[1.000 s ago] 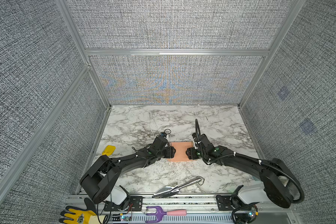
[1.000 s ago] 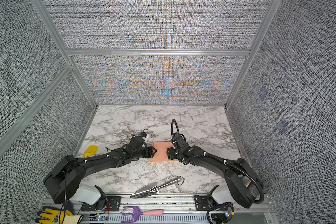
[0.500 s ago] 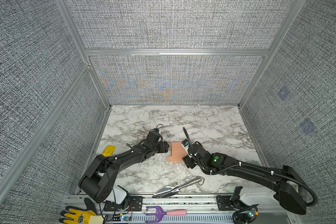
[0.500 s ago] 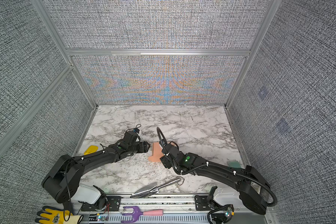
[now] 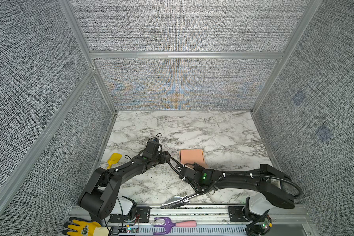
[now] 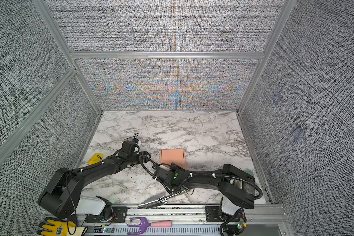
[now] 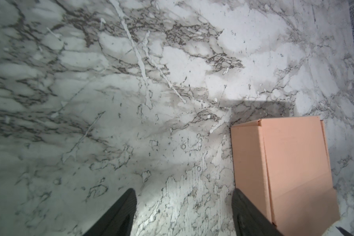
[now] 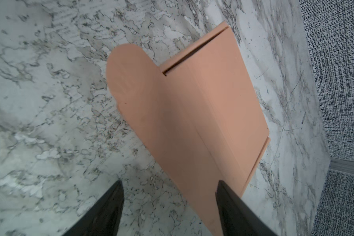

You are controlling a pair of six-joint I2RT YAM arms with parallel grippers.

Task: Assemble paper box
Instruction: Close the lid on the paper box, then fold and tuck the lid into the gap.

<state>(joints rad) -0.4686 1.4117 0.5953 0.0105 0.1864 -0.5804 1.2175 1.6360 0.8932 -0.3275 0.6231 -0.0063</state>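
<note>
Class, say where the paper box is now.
In both top views the paper box lies on the table, right of the left gripper and just beyond the right gripper.

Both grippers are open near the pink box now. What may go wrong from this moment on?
1. Neither the left gripper nor the right gripper holds the paper box; a push may slide it over the marble table.
2. Its rounded flap sticks out untucked and may crease if pinched.
3. The metal trowel lies under the right arm, which may sweep it away.
</note>
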